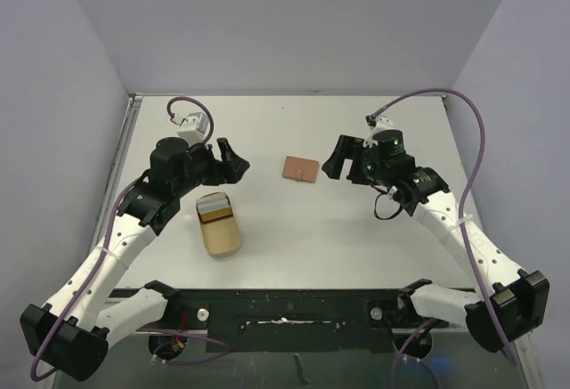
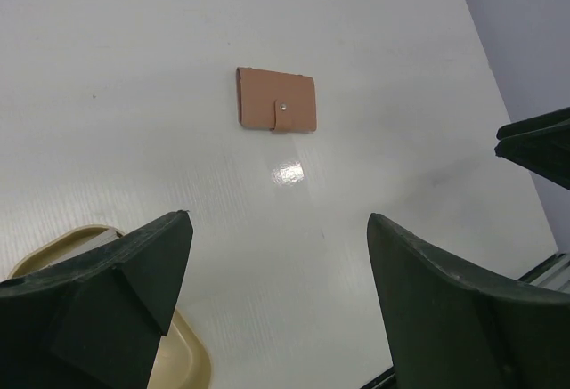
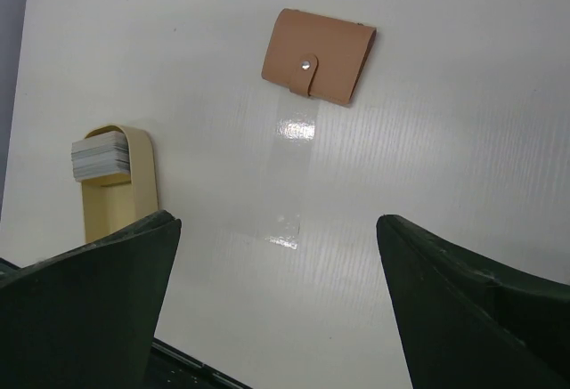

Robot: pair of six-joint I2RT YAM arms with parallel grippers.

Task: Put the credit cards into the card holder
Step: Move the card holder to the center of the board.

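Note:
The card holder (image 1: 300, 169) is a small reddish-brown wallet, closed with its snap tab, lying flat mid-table. It also shows in the left wrist view (image 2: 276, 101) and the right wrist view (image 3: 319, 56). The credit cards (image 1: 212, 204) sit as a grey-white stack in the open end of a pale tan case (image 1: 220, 233), also seen in the right wrist view (image 3: 101, 156). My left gripper (image 1: 233, 159) is open and empty, above the table left of the holder (image 2: 278, 220). My right gripper (image 1: 343, 159) is open and empty, just right of the holder (image 3: 278, 220).
The tan case (image 3: 120, 202) lies near the left arm, its rounded end toward the near edge; a corner shows in the left wrist view (image 2: 189, 364). The right gripper's fingers (image 2: 536, 145) show at the right edge of the left wrist view. Grey walls enclose the white table (image 1: 294, 122).

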